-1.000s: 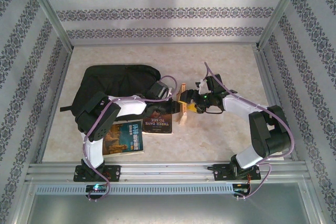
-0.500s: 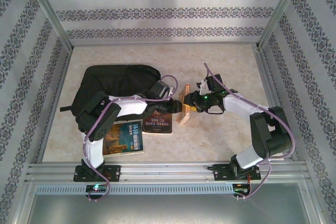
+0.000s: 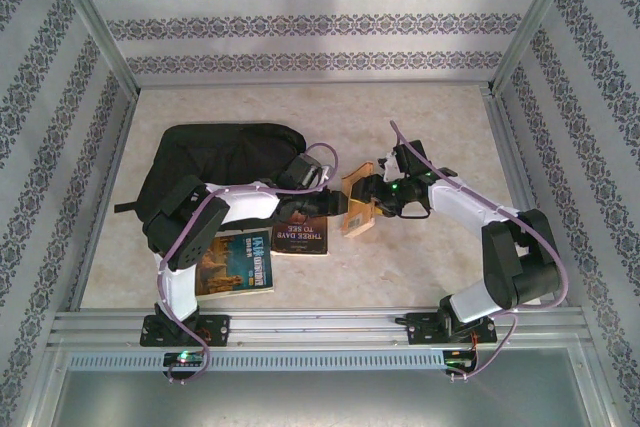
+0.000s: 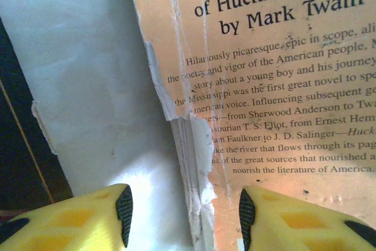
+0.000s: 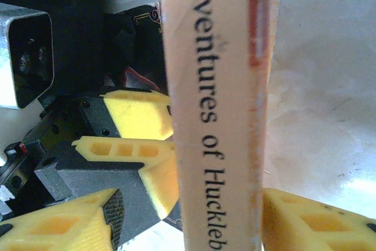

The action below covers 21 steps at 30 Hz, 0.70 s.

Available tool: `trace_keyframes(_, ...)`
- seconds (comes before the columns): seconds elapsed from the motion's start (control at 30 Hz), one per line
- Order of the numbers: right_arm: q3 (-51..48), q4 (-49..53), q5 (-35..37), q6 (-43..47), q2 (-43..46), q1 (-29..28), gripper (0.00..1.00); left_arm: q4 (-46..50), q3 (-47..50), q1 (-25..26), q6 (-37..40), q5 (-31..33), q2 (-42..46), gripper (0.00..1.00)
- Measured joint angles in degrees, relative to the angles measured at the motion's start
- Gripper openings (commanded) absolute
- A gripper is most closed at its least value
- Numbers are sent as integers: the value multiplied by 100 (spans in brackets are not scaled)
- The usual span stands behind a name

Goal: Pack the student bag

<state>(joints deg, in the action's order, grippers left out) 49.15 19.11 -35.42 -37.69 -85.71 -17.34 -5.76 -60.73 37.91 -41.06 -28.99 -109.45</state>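
An orange Huckleberry Finn paperback (image 3: 358, 203) tilts beside a dark book (image 3: 301, 236) and a teal-blue book (image 3: 238, 263) lying flat

Black student bag (image 3: 215, 157) — orange book (image 4: 294, 116)

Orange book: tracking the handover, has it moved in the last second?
Yes: the orange book tilted and shifted slightly right, away from the dark book.

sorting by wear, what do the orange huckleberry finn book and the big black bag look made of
Orange paperback book: thin card cover, matte, over paper pages; the cover is creased and torn to white along the spine edge. Large black backpack: soft fabric, perhaps nylon or polyester, dull finish; it slumps flat and wrinkles.
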Motion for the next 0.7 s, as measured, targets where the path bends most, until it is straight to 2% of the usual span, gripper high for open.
trace_keyframes(0.1, 0, -4, -15, 22, -7, 0, 42, -17, -2, 2, -4, -22, -13, 52)
trace_keyframes(0.23, 44, 136, 184, 55, 2, 2, 15, -9, 0, 0, 0, 7, 11, 52)
trace_keyframes(0.27, 50, 195, 245, 50, 15, 22, 12, 0, 24, -7, 0, 48, 52, 53)
trace_keyframes(0.37, 63, 299, 398, 44, 101, 35, 9, 74, 254, -76, -11, 76, 378, 58)
trace_keyframes(0.5, 83, 299, 439, 46, 409, -2, 12, 522, 435, -251, 66, 146, 1259, 65)
trace_keyframes(0.7, 492, -20, 256, 42, 1060, -330, 0, 1388, 35, -592, 522, 264, 2695, 77)
